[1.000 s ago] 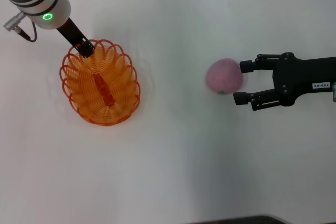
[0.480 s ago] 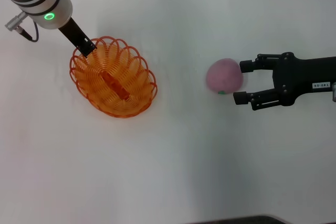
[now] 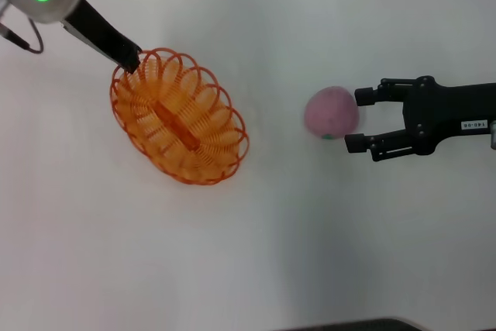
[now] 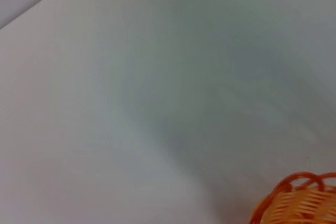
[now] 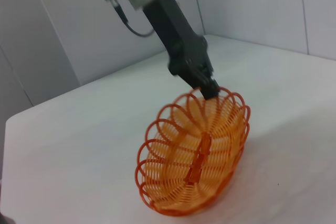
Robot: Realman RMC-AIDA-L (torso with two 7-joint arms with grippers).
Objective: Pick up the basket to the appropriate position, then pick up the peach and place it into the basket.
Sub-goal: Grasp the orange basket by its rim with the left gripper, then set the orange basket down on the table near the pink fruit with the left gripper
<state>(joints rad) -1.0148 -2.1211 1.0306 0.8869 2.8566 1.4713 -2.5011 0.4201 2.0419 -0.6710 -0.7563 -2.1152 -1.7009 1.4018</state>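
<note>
Right now the left gripper (image 3: 130, 60) is pinched onto the scalloped rim of the basket (image 3: 180, 126) at its far left end, its dark fingers pressed together on 1 of the orange wire loops. From the head view the basket lies slantwise on the white table (image 3: 256, 246), its long axis running from the clamped end near the upper left down toward the lower right. In the right wrist view the basket (image 5: 197, 153) is tilted, with the held end raised under the left gripper (image 5: 208, 88) and the opposite end low at the table (image 5: 79, 145); whether that low end touches the surface I cannot tell. A darker orange rib runs along the middle of its floor. The left wrist view catches only a small arc of the basket (image 4: 300, 203) at the corner, with bare table (image 4: 157, 103) filling everything else.

Well apart from the basket, toward the right, the peach (image 3: 331, 112) sits on the table, pink, with a small green spot at its bottom edge. The right gripper (image 3: 358, 121) is level with it, its 2 black fingers spread, their tips just at the peach's right side, 1 above and 1 below; they do not close on the fruit.
</note>
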